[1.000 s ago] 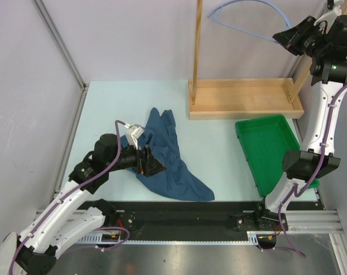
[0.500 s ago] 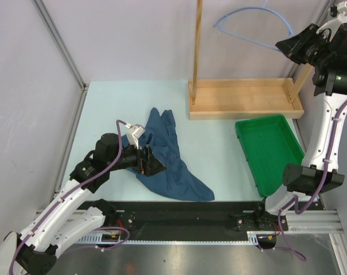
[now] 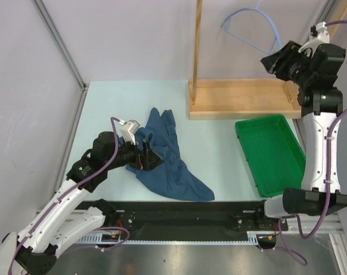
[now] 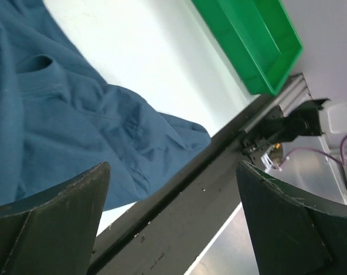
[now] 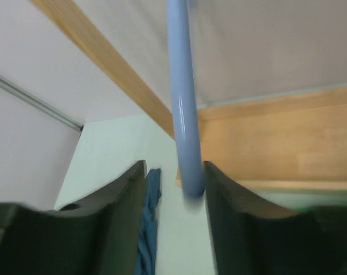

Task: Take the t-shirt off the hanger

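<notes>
The dark teal-blue t-shirt (image 3: 174, 167) lies crumpled on the table, off the hanger; it also shows in the left wrist view (image 4: 47, 114) and the right wrist view (image 5: 150, 229). My left gripper (image 3: 147, 160) is open and empty, well above the shirt. The pale blue hanger (image 3: 249, 10) hangs bare, high at the back right. My right gripper (image 3: 275, 59) is raised at the hanger's right end. In the right wrist view the hanger's arm (image 5: 182, 114) sits between the open fingers (image 5: 176, 195), against the right one, with a gap to the left one.
A wooden rack base (image 3: 242, 98) with an upright post (image 3: 197, 46) stands at the back. A green tray (image 3: 271, 150) lies at the right, also in the left wrist view (image 4: 248, 34). A black rail (image 3: 179, 213) runs along the near edge.
My right gripper has moved left and down, and the hanger has swung round so it looks narrower. My left gripper has barely moved over the shirt.
</notes>
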You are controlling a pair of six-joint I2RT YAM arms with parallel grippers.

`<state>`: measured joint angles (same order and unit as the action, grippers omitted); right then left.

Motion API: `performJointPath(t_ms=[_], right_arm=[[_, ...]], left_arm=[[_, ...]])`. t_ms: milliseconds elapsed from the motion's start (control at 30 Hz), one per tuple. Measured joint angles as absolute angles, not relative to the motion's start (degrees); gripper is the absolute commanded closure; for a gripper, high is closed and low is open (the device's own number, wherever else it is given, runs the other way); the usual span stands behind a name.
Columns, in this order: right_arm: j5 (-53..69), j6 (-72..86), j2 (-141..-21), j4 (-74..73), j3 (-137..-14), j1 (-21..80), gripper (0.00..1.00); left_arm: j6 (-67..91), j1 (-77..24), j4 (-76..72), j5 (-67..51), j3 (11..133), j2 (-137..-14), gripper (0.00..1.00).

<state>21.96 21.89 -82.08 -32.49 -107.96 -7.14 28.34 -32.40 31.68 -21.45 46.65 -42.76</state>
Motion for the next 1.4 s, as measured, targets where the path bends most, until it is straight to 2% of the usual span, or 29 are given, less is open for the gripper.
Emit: performJointPath(t_ms=[100, 267, 500, 700, 833, 967, 1067, 1100, 1300, 1400], right_arm=[[20.1, 21.9, -79.5, -33.2, -104.3, -5.6, 0.13], [15.4, 21.1, -76.8, -35.1, -100.2, -4.5, 0.0], [8.8, 22.8, -66.8, -35.3, -78.9, 2.7, 0.0], [4.3, 25.9, -60.1, -31.0, -61.0, 19.7, 0.0], [1.3, 27.2, -59.7, -21.1, -51.4, 33.9, 0.0], [-1.2, 25.7, -69.6, -10.2, -49.9, 46.8, 0.0], [-1.9, 24.1, -80.8, -4.9, -53.9, 52.6, 0.01], [-2.4, 22.3, -88.1, -2.3, -58.2, 54.7, 0.0], [-1.6, 16.1, -106.8, 1.8, -73.8, 59.8, 0.01], [0.1, 13.8, -112.1, 3.5, -79.0, 60.0, 0.0]], left_arm=[[29.0, -32.4, 32.6, -18.7, 47.3, -42.9, 0.03], [31.7, -32.4, 35.4, -11.3, 48.8, -44.4, 0.0], [38.3, -32.1, 41.6, 2.9, 51.5, -47.7, 0.0], [41.1, -31.7, 44.2, 10.7, 52.9, -48.2, 0.0], [42.9, -30.9, 45.5, 13.4, 53.5, -48.2, 0.0], [45.2, -30.7, 47.5, 16.4, 53.7, -46.6, 0.0], [46.5, -30.6, 49.1, 19.4, 53.8, -42.4, 0.0], [46.9, -30.6, 49.7, 21.0, 53.8, -39.6, 0.0], [49.1, -30.6, 53.2, 28.0, 55.7, -28.5, 0.02], [49.3, -30.6, 53.9, 30.6, 56.4, -25.0, 0.03]])
